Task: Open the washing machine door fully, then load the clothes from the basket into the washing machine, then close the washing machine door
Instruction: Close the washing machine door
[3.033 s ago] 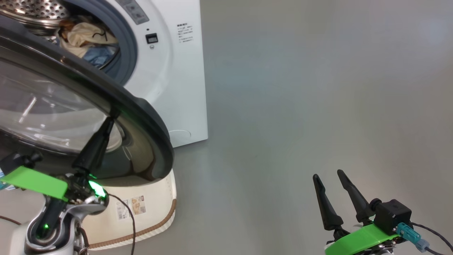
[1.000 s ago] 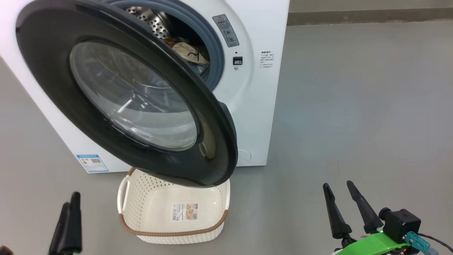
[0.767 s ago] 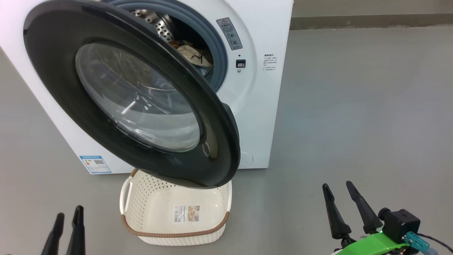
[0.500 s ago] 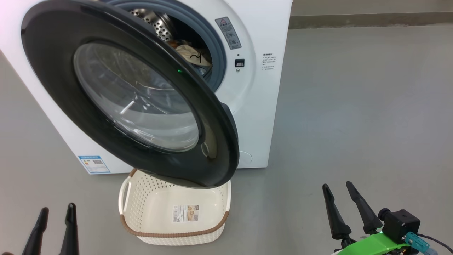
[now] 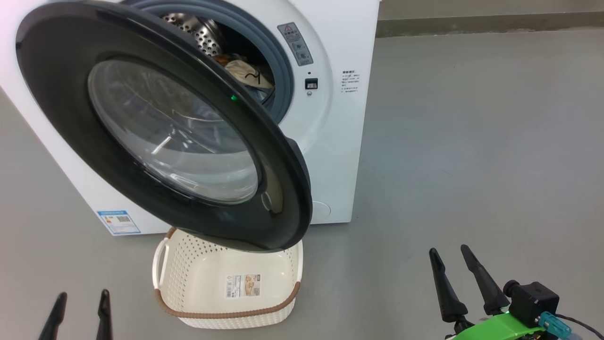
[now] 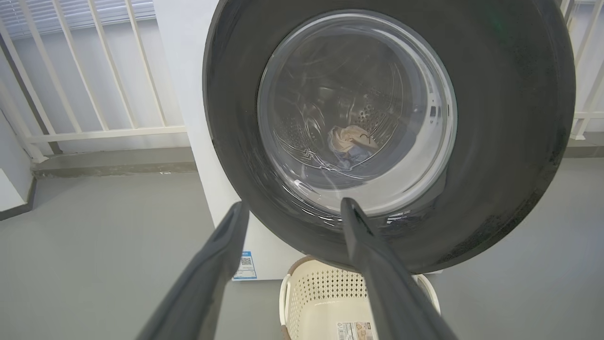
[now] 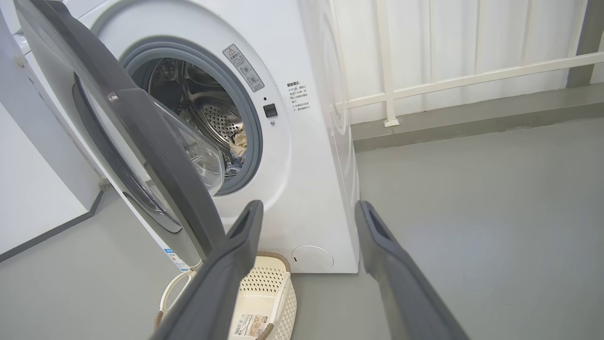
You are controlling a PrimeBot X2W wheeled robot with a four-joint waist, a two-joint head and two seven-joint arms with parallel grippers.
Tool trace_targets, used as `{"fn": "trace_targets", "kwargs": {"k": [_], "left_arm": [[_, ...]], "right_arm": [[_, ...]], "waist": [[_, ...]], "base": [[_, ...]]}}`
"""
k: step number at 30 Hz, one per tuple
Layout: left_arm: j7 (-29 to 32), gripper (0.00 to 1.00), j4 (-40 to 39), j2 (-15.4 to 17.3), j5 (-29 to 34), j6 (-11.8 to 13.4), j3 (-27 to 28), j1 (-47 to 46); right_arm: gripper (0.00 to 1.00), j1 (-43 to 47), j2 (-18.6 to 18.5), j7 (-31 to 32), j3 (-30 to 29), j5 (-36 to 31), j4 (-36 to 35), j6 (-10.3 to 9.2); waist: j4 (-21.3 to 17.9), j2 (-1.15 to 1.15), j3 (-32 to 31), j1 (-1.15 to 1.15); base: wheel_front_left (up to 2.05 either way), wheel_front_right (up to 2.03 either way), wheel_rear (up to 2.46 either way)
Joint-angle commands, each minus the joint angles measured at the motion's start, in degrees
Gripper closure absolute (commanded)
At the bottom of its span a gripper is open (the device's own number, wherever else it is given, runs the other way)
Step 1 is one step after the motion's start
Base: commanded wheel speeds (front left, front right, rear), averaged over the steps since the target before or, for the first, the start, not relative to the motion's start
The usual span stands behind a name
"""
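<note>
Looks like step 3, closing: clothes (image 5: 245, 75) in the washing machine (image 5: 330, 156) drum (image 5: 198, 28), basket (image 5: 226, 313) bare. The washing machine door (image 5: 170, 137) hangs half-open above it. Left gripper (image 5: 82, 293), right gripper (image 5: 448, 249) — fingers apart, empty. Next: push it shut.

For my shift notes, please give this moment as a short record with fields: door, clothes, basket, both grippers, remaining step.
washing machine door: partly open, swung out above the basket
clothes: inside the washing machine
basket: empty, label on its bottom visible
left gripper: open, holds nothing, apart from the door
right gripper: open, holds nothing
remaining: closing the door
</note>
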Motion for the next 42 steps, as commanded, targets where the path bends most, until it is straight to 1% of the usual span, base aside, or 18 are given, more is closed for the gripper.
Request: {"fn": "trace_targets", "kwargs": {"k": [1, 5, 10, 32, 33, 34, 35, 37, 39, 42], "left_arm": [[-0.52, 0.0, -0.47, 0.25, 1.62, -0.06, 2.22, -0.59], [-0.52, 0.0, 0.42, -0.97, 2.86, -0.1, 2.52, -0.55], [-0.52, 0.0, 1.26, -1.53, 3.22, -0.13, 2.62, -0.74], [-0.52, 0.0, 1.83, -1.6, 3.01, -0.18, 2.15, -1.29], [-0.52, 0.0, 1.82, -1.59, 2.99, -0.18, 2.15, -1.31], [-0.52, 0.0, 1.81, -1.58, 2.95, -0.18, 2.14, -1.33], [-0.52, 0.0, 1.82, -1.57, 2.89, -0.18, 2.13, -1.35], [-0.52, 0.0, 1.83, -1.58, 2.65, -0.18, 2.15, -1.39], [-0.52, 0.0, 1.7, -1.62, 2.54, -0.18, 2.22, -1.35], [-0.52, 0.0, 1.44, -1.72, 2.39, -0.18, 2.38, -1.31]], "right_arm": [[0.0, -0.51, -0.17, -0.28, 1.5, -0.3, -1.21, 0.35], [0.0, -0.53, -0.17, -0.28, 1.53, -0.5, -1.15, 0.35], [0.0, -0.55, -0.17, -0.28, 1.54, -0.64, -1.02, 0.35], [0.0, -0.54, -0.17, -0.28, 1.31, -0.82, -0.18, 0.35], [0.26, -0.48, -0.17, -0.28, 1.27, -0.73, 0.01, 0.35], [0.69, -0.45, -0.17, -0.28, 1.12, -0.87, 0.23, 0.35], [1.0, -0.42, -0.17, -0.28, 0.98, -0.87, 0.46, 0.35], [1.0, -0.55, -0.17, -0.28, 0.63, -0.41, 0.3, 0.35], [1.0, -0.77, -0.17, -0.28, -0.04, -0.13, -1.32, 0.35], [1.0, -1.31, -0.17, -0.28, 0.35, 1.27, -6.77, 0.35]], "waist": [[-0.05, 0.0, -0.04, 0.0], [-0.09, 0.0, -0.03, 0.0], [-0.17, 0.0, -0.09, 0.0], [-0.26, 0.0, -0.59, 0.0], [-0.25, 0.0, -0.61, 0.0], [-0.24, 0.0, -0.64, 0.0], [-0.22, 0.0, -0.67, 0.0], [-0.23, 0.0, -0.71, 0.0], [-0.25, 0.0, -0.69, 0.0], [-0.23, 0.0, -0.53, 0.0]], "base": [[0.0, 0.0, 0.0], [0.0, 0.0, 0.0], [0.0, 0.0, 0.0], [0.0, 0.0, 0.0], [0.0, 0.0, 0.0], [0.0, 0.0, 0.0], [0.0, 0.0, 0.0], [0.0, 0.0, 0.0], [0.0, 0.0, 0.0], [0.0, 0.0, 0.0]]}}
